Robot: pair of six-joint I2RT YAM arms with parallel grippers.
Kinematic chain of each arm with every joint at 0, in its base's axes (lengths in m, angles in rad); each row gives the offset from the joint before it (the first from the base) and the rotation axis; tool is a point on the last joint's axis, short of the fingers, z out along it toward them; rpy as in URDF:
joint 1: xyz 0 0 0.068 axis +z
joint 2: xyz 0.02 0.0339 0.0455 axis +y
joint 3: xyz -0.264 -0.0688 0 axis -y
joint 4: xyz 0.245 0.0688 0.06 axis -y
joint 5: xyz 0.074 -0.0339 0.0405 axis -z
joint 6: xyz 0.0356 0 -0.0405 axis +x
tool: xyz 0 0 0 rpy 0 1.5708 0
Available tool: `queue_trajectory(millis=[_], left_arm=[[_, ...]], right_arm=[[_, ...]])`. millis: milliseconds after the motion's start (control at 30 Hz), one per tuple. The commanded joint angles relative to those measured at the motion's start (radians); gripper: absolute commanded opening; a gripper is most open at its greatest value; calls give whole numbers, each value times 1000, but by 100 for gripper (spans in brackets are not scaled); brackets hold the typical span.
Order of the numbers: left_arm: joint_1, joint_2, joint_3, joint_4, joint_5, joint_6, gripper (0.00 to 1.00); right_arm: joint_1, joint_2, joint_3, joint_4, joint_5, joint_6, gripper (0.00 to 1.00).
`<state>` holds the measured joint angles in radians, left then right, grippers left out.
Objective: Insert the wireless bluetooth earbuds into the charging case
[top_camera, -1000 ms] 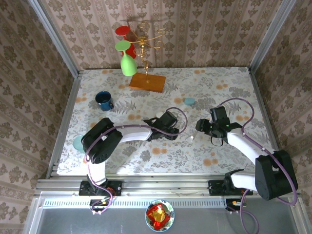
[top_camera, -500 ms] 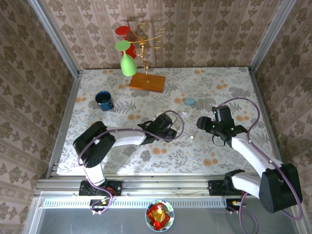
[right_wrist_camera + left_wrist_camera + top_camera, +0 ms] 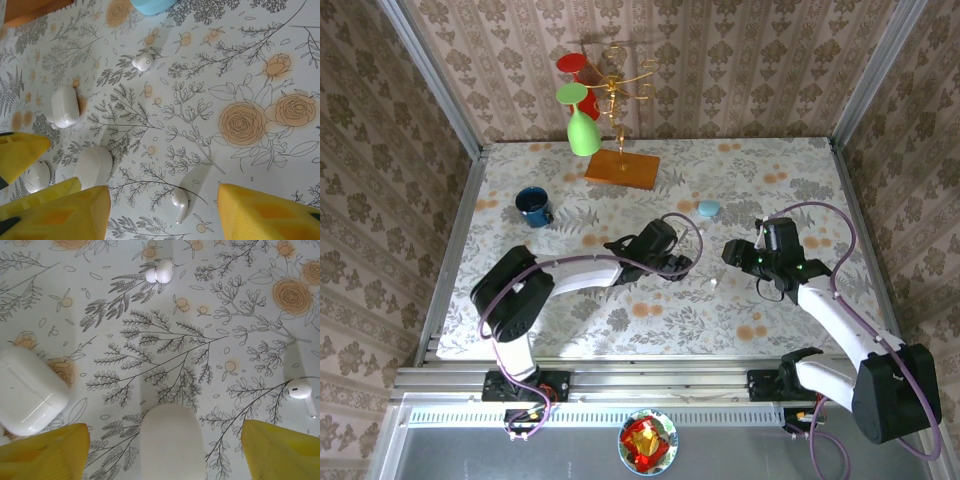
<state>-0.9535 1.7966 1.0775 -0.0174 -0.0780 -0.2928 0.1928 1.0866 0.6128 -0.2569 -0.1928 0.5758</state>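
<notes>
The small glossy white plastic earbud with a short stem (image 3: 179,201) lies loose on the floral-printed desk (image 3: 790,180), a little right of the middle and toward the near edge. It sits just below the gap of the right gripper (image 3: 161,192), whose yellow jaws stand apart and hold nothing. We judge the earbud to be very light, hard and slick. It will probably skate or roll if one jaw reaches it first, and a hard squeeze could pop it out sideways. We would take it across the rounded head, where it is thickest, leaving the stem free to lead into its socket.

The left gripper (image 3: 162,432) also has its jaws wide apart. They straddle a smooth white pebble-shaped plastic charging case (image 3: 172,450) without touching it, as far as we can see, and we see no open lid on it. A second white case of the same kind (image 3: 30,390) lies near it.
</notes>
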Motion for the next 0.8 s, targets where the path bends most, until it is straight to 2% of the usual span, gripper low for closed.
queue_trajectory(millis=[0,267,533,767], left_arm=[[-12,38,17,-72,5,-60,79],[-15,103,54,-135,-32,-63,73],[-27,114,64,-151,-26,-44,46],[-30,75,47,-124,-5,64,40]], right_arm=[[-7,19,1,7,-21,-1,60],[-8,36,-2,16,-17,-6,60],[-12,59,-13,40,-3,-11,60],[-24,46,-23,73,-101,18,60]])
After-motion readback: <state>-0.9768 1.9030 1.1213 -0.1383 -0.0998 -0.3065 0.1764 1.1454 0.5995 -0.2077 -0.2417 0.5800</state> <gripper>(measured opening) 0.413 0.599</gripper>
